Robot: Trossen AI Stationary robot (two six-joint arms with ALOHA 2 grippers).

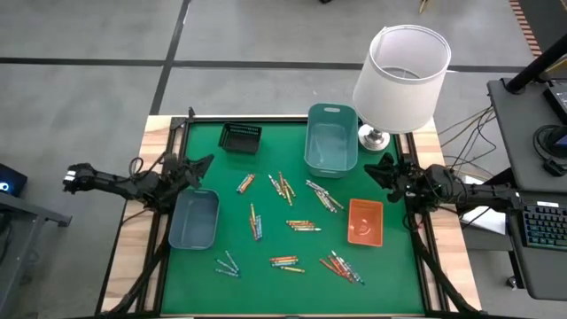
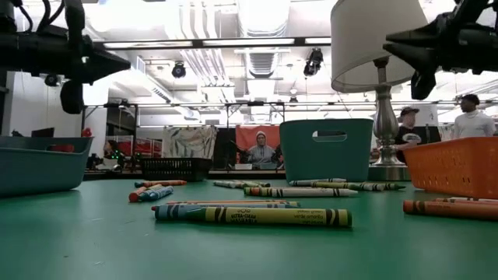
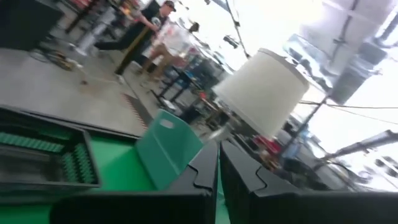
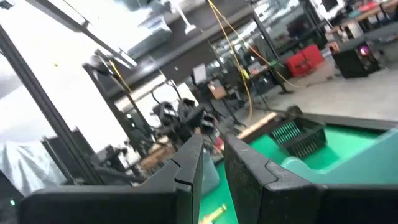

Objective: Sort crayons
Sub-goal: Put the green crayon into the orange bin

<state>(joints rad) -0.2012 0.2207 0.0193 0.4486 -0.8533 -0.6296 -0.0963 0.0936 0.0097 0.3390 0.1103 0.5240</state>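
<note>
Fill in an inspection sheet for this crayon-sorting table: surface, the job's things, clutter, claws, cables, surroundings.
Surface: green mat in a black frame on a wooden table.
Job's things: crayons lie loose in small clusters across the mat; none seen in the trays from above.
Clutter: two teal bins, an orange tray, a black basket, a lamp with a white shade.
Claws: left claw shut, above the mat's left edge, holding nothing; right claw at the right edge beside the lamp base, fingers slightly apart, holding nothing.
Cables: wires trail on the floor right of the table.
Surroundings: people stand in the room behind.
</note>
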